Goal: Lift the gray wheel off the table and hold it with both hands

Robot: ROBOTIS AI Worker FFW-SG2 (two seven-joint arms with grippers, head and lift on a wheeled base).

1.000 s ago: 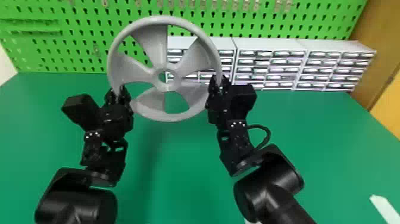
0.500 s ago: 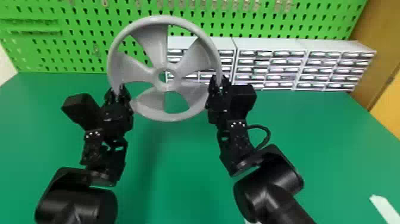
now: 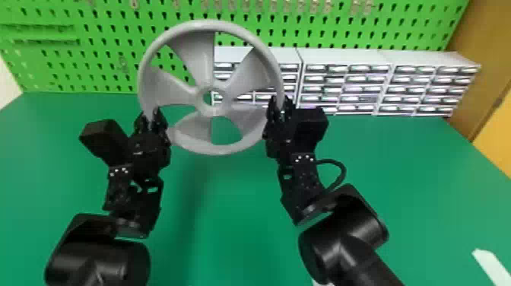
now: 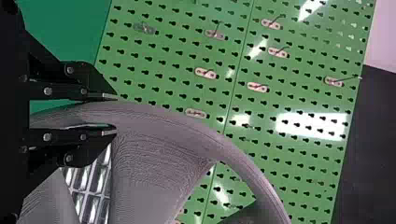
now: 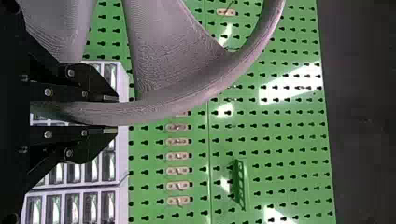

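No text, label, brand, number or sign is showing legibly on anything.

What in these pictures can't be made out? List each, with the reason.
- Head view: stretches of the gray wheel's rim, behind both grippers' fingers.
- Head view: the white object's full shape, cut off by the edge.
- Head view: the drawers' contents, too small.
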